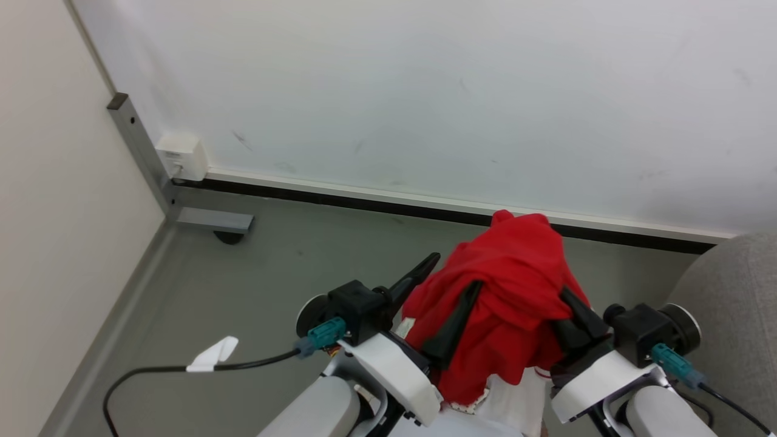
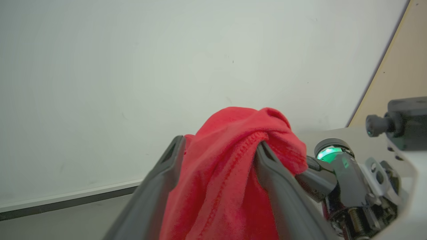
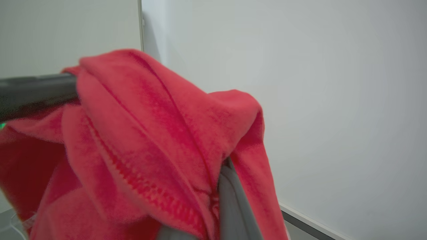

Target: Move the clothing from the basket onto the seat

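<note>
A head view looks down at a grey floor (image 1: 273, 273) where it meets a white wall (image 1: 425, 91). Both arms are raised in the lower half of the picture, with the clothing (image 1: 510, 291), a bundle of soft red fabric, held up between them, off the floor.

The left gripper (image 1: 452, 276) reaches into the bundle from the left. One dark finger sticks out bare on the bundle's left side and the other lies against the red folds. In the left wrist view, the left gripper (image 2: 218, 146) has its jaws well apart, open around a thick bunch of the clothing (image 2: 227, 173) that fills the gap, touches both fingers and spills over the right-hand one.

The right gripper (image 1: 573, 312) comes in from the right, its fingers mostly buried under the fabric. In the right wrist view, the clothing (image 3: 150, 140) drapes over one grey finger, showing a stitched hem. These jaws are shut on the clothing.

The seat (image 1: 734, 291), a light-grey upholstered sofa with a rounded edge, sits at the right border of the head view, just beside the right arm. The clothing is near it but not on it.

A black cable (image 1: 158, 369) with a white tag trails over the floor at lower left. A white box (image 1: 181, 156) is fixed low on the wall beside a grey metal post (image 1: 136, 145).
</note>
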Controlling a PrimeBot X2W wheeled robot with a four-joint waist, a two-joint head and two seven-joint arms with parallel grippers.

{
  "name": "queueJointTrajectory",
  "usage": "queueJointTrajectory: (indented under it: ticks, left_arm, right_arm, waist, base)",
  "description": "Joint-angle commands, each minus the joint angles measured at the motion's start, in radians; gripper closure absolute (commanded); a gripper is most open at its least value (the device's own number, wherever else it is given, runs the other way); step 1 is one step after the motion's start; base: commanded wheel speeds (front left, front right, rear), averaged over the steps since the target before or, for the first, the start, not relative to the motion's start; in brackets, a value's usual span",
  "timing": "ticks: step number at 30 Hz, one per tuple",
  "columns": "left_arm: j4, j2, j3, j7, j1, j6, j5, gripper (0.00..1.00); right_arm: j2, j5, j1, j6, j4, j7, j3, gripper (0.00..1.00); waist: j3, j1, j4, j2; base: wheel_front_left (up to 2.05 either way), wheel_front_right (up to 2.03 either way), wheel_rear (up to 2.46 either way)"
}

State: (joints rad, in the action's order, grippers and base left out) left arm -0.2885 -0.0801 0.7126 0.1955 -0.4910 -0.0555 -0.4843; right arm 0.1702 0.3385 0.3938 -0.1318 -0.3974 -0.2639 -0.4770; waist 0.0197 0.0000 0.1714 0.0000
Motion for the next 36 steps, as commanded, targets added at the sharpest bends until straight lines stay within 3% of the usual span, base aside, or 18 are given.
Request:
queueJointTrajectory:
  ticks: [1, 14, 36]
  left_arm:
    - [0.008, -0.012, -0.006, 0.01, 0.013, 0.004, -0.001, 0.0]
    - [0.059, -0.044, -0.011, 0.017, 0.026, 0.026, 0.002, 0.0]
    - [0.045, -0.071, 0.019, 0.027, -0.019, 0.029, 0.043, 0.0]
  right_arm:
    - [0.013, -0.003, -0.017, 0.002, 0.013, -0.001, 0.017, 1.0]
    - [0.039, -0.02, -0.053, 0.002, 0.099, -0.001, 0.139, 1.0]
    - [0.034, -0.052, -0.09, 0.002, 0.242, -0.001, 0.29, 1.0]
  waist:
    - [0.004, 0.0, -0.012, 0.0]
    - [0.031, 0.0, -0.125, 0.0]
    - [0.092, 0.0, -0.485, 0.0]
  base:
    - [0.0, 0.0, 0.0]
    - [0.0, 0.0, 0.0]
    - [0.0, 0.0, 0.0]
